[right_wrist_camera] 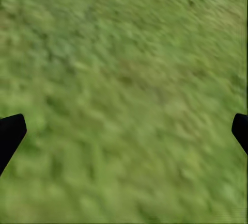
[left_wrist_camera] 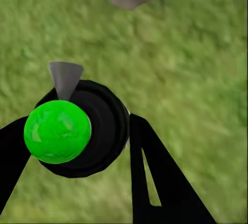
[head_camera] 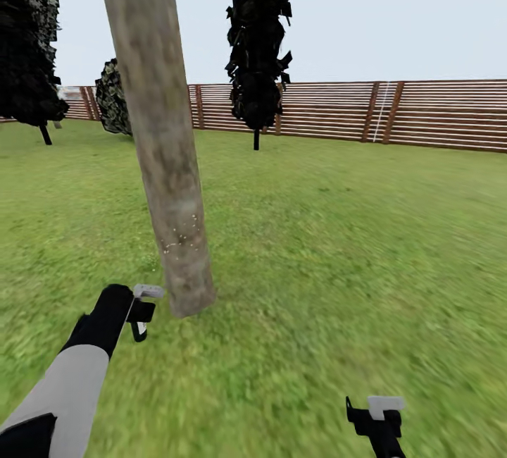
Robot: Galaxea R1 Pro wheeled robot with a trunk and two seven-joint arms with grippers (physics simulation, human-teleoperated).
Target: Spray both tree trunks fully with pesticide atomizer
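Beside the tree trunk (head_camera: 163,155), at its left, the left gripper (left_wrist_camera: 82,136) has its jaws clenched on the pesticide atomizer (left_wrist_camera: 77,128) above the grass (head_camera: 338,246); farther right, the right gripper (right_wrist_camera: 124,131) hangs released.

The tree trunk (head_camera: 163,155) rises just ahead of the left gripper (head_camera: 143,311), blocking a straight reach forward there. Open grass (head_camera: 338,246) lies to the trunk's right, with a dark tree standing before the fence (head_camera: 394,114). The right gripper (head_camera: 379,416) hangs over bare grass, its fingers (right_wrist_camera: 10,133) spread wide.
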